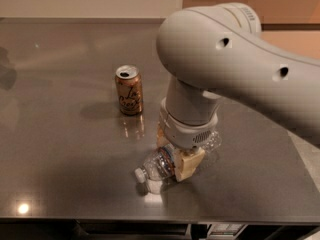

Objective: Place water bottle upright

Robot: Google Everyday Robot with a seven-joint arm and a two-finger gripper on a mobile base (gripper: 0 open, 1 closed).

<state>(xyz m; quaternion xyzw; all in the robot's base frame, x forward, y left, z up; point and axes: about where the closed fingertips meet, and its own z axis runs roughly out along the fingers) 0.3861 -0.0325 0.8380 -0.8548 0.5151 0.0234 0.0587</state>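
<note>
While the water bottle (156, 165) is lying on its side: the uprighting itself is not yet happening, as far as I am judging.
Water bottle: it is resting low on the grey table (60, 149) near the front edge, its white cap pointing left and toward the camera, its base partly hiding behind the wrist.
Gripper (175, 156): it is reaching down from above and straddling the bottle's middle, one cream finger (189, 165) on the near side and the other behind, and it is seemingly closing on the labelled part.
Soda can (129, 90): it is standing upright, well apart to the rear left, and playing no part.
Done: the fingers are looking to be around the bottle.
Left: finishing the grasp, lifting, turning the cap upward, setting the base down and letting go are all waiting.
</note>
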